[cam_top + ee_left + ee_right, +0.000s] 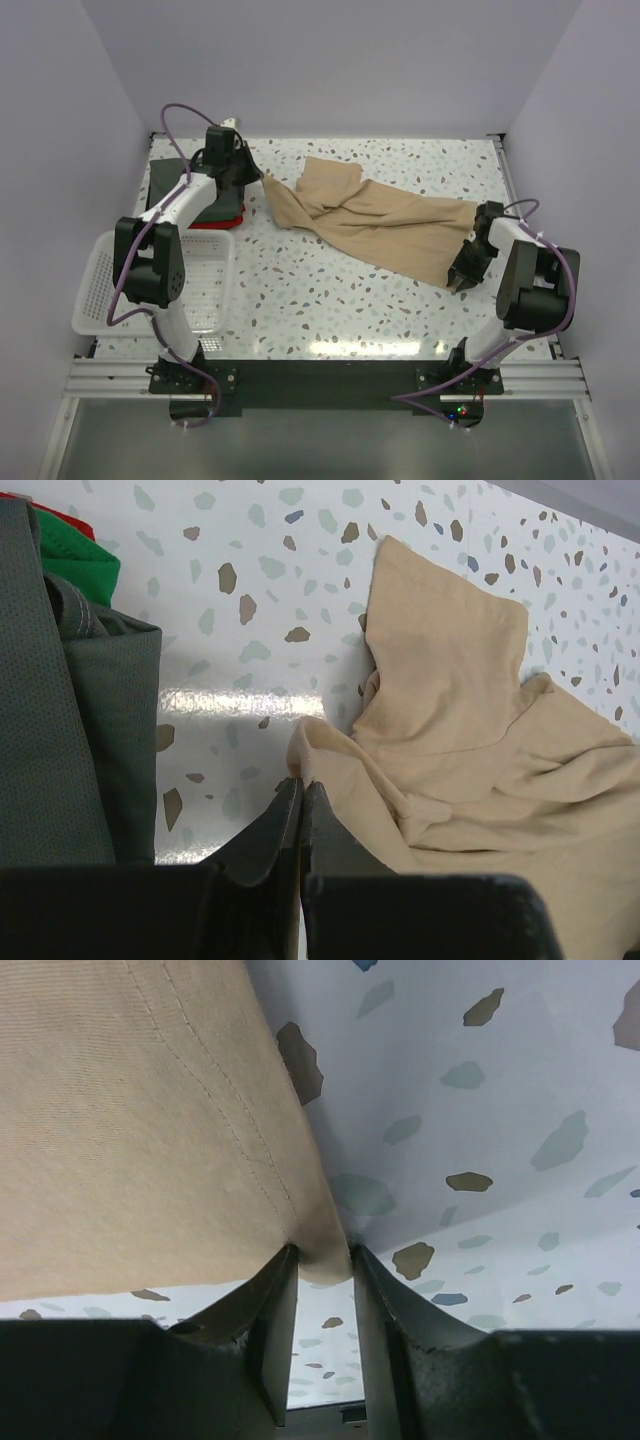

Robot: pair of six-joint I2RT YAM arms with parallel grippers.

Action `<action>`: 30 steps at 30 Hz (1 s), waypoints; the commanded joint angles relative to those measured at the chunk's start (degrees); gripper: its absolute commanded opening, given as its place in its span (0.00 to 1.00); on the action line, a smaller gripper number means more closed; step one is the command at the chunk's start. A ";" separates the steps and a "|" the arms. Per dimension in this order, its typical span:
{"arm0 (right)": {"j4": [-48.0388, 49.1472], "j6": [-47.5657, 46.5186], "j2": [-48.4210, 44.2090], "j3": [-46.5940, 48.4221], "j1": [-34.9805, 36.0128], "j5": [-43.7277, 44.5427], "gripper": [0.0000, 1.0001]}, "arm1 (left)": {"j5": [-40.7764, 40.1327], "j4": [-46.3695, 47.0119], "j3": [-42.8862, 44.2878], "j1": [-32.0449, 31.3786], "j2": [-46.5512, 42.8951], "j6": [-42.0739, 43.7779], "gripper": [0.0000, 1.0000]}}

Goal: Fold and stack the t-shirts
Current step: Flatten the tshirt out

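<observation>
Three shirts stacked, the tan one not yet folded

On the terrazzo table point(330, 300) we see the tan t-shirt point(375, 220) stretched out crumpled. The dark grey-green t-shirt point(172, 182) lies folded over the green and red t-shirts point(215, 224). The left gripper point(301, 780) pinches a corner tight. The right gripper point(322, 1250) straddles the hem, jaws narrowly apart — we cannot tell if it grips.

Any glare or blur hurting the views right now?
Top view: a glare strip along the near edge of the table; tan shirt evenly lit. Left wrist view: a glare patch on the table beside the shirt; jaws dark. Right wrist view: no glare, hem stitching readable, jaws dark.
</observation>
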 commanded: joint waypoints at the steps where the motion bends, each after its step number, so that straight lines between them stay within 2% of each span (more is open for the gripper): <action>1: 4.27 0.44 1.46 -1.84 0.30 -0.26 0.31 | 0.42 1.00 0.48 0.51 -3.03 1.37 0.00; 4: 4.10 0.62 1.37 -2.37 0.30 -0.52 0.27 | 0.60 0.73 0.40 0.42 -3.12 1.37 0.00; 7: 2.88 0.27 0.41 -1.84 0.30 -0.53 0.16 | 0.51 0.47 0.40 0.51 -3.38 1.37 0.00; 10: 0.16 -0.35 -0.91 0.26 0.30 -0.70 0.02 | 1.21 0.12 0.75 0.51 -4.09 1.37 0.00; 14: -5.47 -0.35 -5.56 5.53 0.30 -2.45 0.00 | 2.97 -0.67 2.23 0.51 -6.37 0.40 0.00; 17: -10.65 0.44 -8.47 12.38 0.30 -3.51 0.00 | 4.20 -0.85 3.64 0.51 -8.92 -1.44 0.00; 22: -18.99 1.41 -12.34 29.42 0.30 -3.43 0.00 | 6.22 -0.85 7.86 0.51 -12.08 -6.01 0.00; 30: -26.74 0.62 -12.17 61.56 0.30 0.78 0.00 | 8.16 -0.24 22.88 0.60 -14.89 -11.81 0.00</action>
